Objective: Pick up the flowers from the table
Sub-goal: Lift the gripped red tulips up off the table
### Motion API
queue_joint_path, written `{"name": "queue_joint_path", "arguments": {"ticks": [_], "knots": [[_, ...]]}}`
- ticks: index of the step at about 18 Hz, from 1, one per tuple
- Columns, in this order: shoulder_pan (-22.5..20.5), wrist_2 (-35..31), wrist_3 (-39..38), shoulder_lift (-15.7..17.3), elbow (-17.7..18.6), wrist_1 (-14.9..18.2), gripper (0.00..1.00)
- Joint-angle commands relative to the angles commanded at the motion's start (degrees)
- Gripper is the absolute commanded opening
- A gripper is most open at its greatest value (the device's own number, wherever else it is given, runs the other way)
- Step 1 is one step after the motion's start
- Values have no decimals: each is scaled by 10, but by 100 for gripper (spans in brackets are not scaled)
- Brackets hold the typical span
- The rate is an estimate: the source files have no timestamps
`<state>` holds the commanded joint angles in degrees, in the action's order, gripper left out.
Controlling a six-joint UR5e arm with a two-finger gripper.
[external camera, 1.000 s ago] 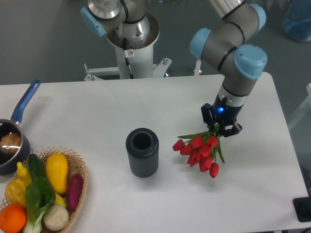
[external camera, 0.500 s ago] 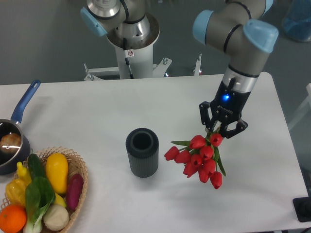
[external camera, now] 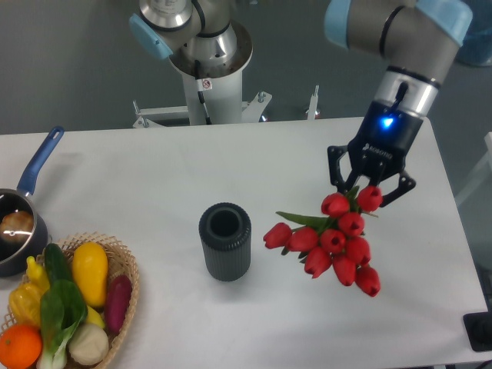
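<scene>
You can see the hand (external camera: 371, 184) at about 3 o'clock over the white worktop (external camera: 138, 177), its two fingers clenched around the stems of the flowers (external camera: 334, 240), whose red buds hang below and to the left of it, seemingly clear of the surface. Left of the bunch, near the centre, you have a dark ribbed cylinder vase (external camera: 225, 241) standing upright with its mouth open. At 8 o'clock sits a wicker basket (external camera: 127, 269) of vegetables, with a blue-handled pot (external camera: 21, 207) just above it at 9 o'clock.

Dark ribbed cylinder (external camera: 225, 241) mid-table
</scene>
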<state>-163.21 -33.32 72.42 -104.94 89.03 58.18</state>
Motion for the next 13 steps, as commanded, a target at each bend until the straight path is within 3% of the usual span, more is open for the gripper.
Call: {"name": "queue_joint_path", "arguments": {"ticks": [13], "knots": [[-6, 19, -1, 5, 8, 0, 30]]}}
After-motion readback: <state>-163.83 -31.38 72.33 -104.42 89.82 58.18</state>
